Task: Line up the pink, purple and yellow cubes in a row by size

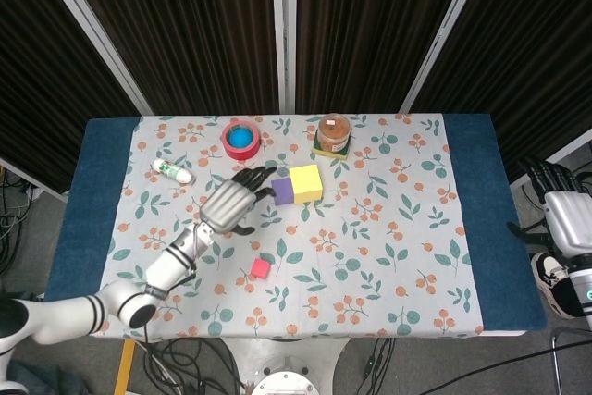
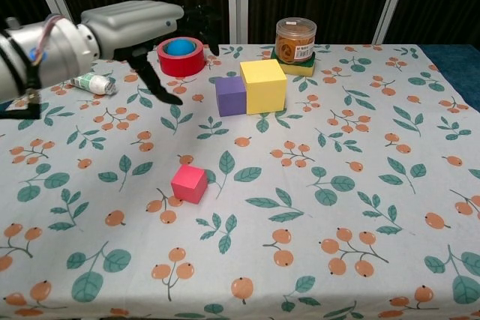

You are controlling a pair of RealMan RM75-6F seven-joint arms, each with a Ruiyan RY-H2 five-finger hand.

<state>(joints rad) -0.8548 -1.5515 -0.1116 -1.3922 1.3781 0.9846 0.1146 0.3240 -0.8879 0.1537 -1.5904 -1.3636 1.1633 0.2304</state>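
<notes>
The large yellow cube [image 1: 305, 183] [image 2: 262, 85] and the mid-sized purple cube [image 1: 282, 191] [image 2: 230, 95] stand side by side, touching, on the floral cloth. Well nearer the front edge, alone, lies the small pink cube [image 1: 260, 269] [image 2: 188, 183]. My left hand [image 1: 231, 203] [image 2: 139, 24] hovers above the cloth to the left of the purple cube, fingers spread and holding nothing. My right hand [image 1: 559, 213] hangs off the table at the far right, with its fingers hard to make out.
A red tape roll with a blue ball inside [image 2: 181, 55] sits at the back left. A clear jar on a green-yellow block [image 2: 295, 41] stands behind the yellow cube. A small white bottle [image 2: 91, 84] lies at the left.
</notes>
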